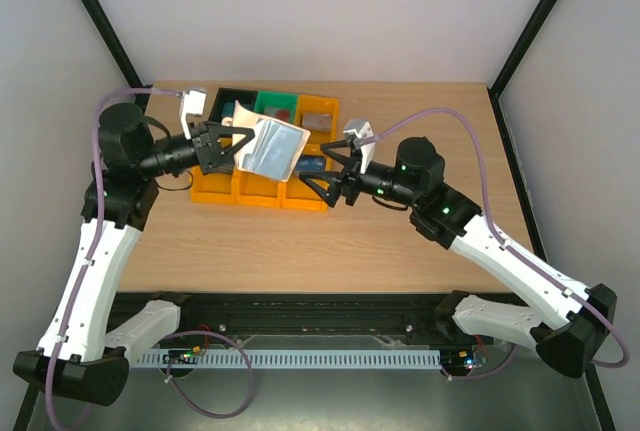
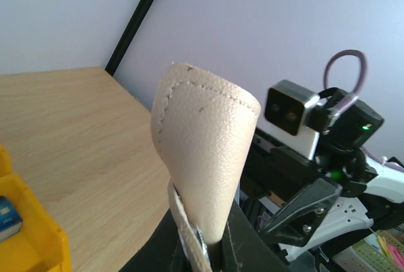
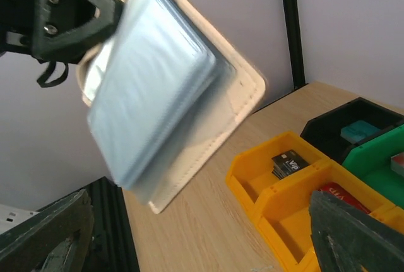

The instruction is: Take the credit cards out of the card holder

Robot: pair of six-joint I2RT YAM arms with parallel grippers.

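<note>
- The left gripper [image 1: 245, 146] is clamped on one edge of the card holder [image 1: 272, 148] and holds it up in the air above the bins [image 1: 215, 194], opened, with the grey-blue inside turned to the other arm.
- The right gripper [image 1: 322, 173] is at about 4 o'clock from the holder in the top view, near it but not touching. Its fingers are spread wide and there is nothing between them.
- I judge the step in hand to be the extraction itself: one arm presents the holder and the other is free to reach for a card.
- The next move calls for the right gripper to go toward 10 o'clock to the open edge of the holder and pinch a thin card edge, while the left grip stays firm so that the holder does not turn.
- The right wrist view shows the inner pocket [image 3: 158, 95]. It is blurred, so I cannot tell if a card is inside.
- This view shows the credit cards clearly in the bins: a black card [image 3: 287, 161] and a red card [image 3: 338, 193] in yellow compartments, and a teal card [image 3: 356, 130] in the black one.
- The left wrist view shows only the tan stitched outside of the holder [image 2: 202, 152], with the table [image 2: 76, 133] at 9 o'clock.
</note>
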